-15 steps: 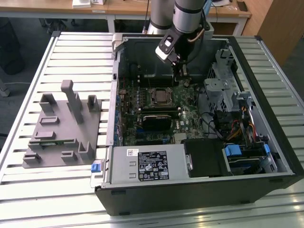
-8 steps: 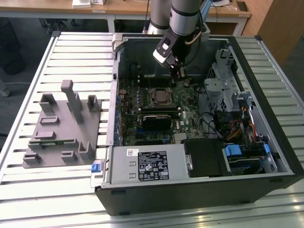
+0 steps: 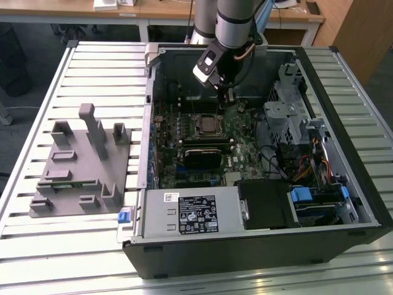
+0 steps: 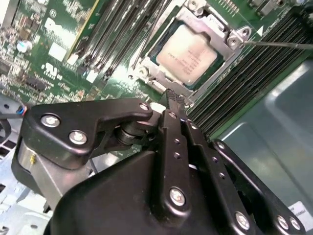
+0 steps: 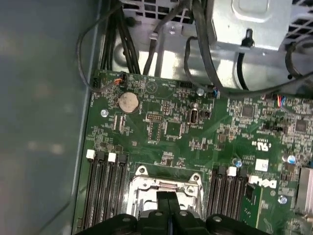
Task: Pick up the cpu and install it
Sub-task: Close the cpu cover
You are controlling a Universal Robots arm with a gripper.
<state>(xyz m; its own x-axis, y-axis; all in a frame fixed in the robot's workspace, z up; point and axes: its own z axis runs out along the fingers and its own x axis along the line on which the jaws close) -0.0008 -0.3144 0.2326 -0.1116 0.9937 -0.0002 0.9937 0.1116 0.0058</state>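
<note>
cpu [image 4: 193, 54]: lies flat in the socket frame [image 4: 150, 78] with its silver top up. The edges look square to the frame.
Place: in the exterior view the socket sits on the motherboard [image 3: 184, 138], toward 12 o'clock inside the open case [image 3: 362, 184].
Gripper [image 4: 172, 97]: fingers are pressed together with nothing between them. In the exterior view it hangs at about 1 o'clock of the socket.
Tip contact: in the second wrist view the tips are just beside the frame's edge. Cannot tell whether they touch it.
Lever [image 4: 279, 45]: a thin metal rod stands clear beside the frame and looks unlatched.
Step, as judged: the chip is seated, and the work is now at the retention hardware.
Doing it well: keep the closed tips on the metal frame or rod, never on the chip's top. Push straight and lightly. Stay clear of the memory slots [image 5: 105, 196].
Fixture [image 3: 80, 160]: a grey holder on the table at 9 o'clock of the case.
</note>
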